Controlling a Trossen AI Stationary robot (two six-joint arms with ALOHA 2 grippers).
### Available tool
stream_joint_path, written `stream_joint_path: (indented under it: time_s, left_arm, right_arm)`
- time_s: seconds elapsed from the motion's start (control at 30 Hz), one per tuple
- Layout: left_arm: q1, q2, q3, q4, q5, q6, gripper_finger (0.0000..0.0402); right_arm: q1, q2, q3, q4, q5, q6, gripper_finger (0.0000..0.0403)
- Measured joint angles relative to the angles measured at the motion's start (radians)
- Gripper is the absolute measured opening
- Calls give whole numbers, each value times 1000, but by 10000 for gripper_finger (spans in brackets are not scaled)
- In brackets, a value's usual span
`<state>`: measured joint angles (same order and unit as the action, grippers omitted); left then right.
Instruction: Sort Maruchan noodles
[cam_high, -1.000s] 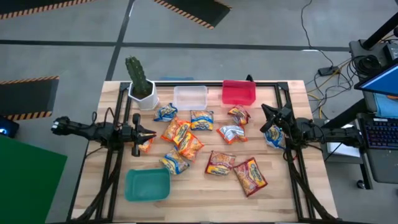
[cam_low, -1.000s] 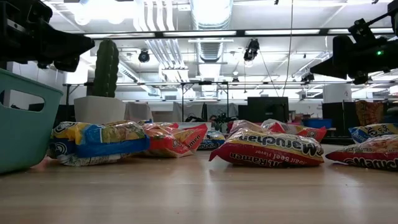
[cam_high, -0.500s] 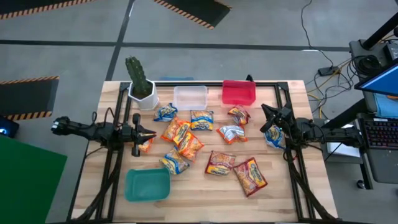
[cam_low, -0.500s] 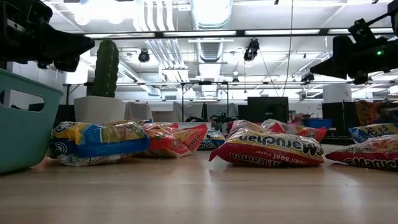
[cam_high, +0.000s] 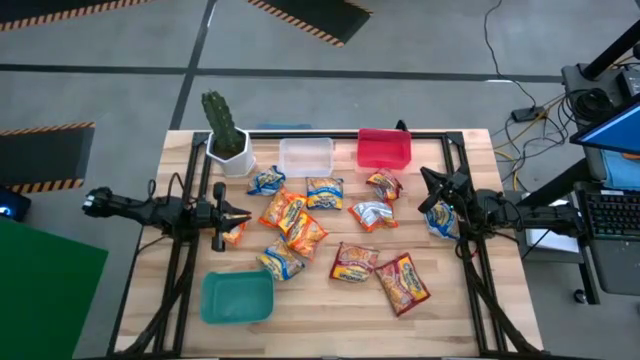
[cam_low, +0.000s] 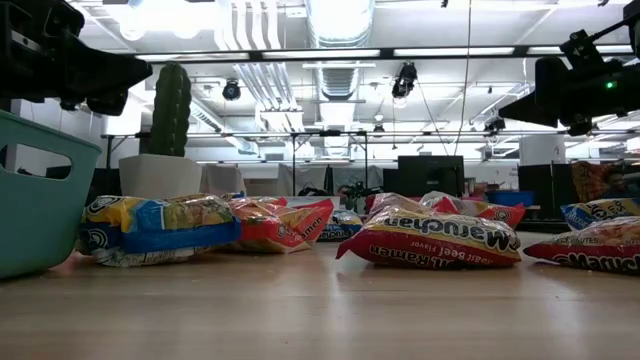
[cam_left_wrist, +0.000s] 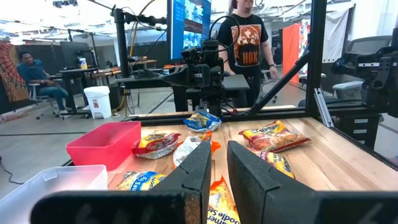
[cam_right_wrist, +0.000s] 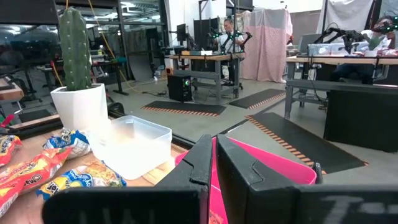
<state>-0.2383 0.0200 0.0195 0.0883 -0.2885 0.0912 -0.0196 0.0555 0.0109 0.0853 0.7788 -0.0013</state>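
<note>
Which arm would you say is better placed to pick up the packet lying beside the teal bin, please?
Probably the left. The left gripper hovers by the table's left edge, near that blue-yellow packet and the teal bin; the right gripper, shut, waits across the table.
</note>
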Motion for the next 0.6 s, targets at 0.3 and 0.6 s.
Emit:
stream_joint_path:
  time_s: [0.3, 0.6]
  left_arm:
    - [0, 0, 0, 0, 0, 0, 37]
    - [0, 1, 0, 61, 0, 3, 37]
  right_arm:
    - [0, 0, 0, 0, 0, 0, 13]
    - [0, 0, 0, 0, 0, 0, 13]
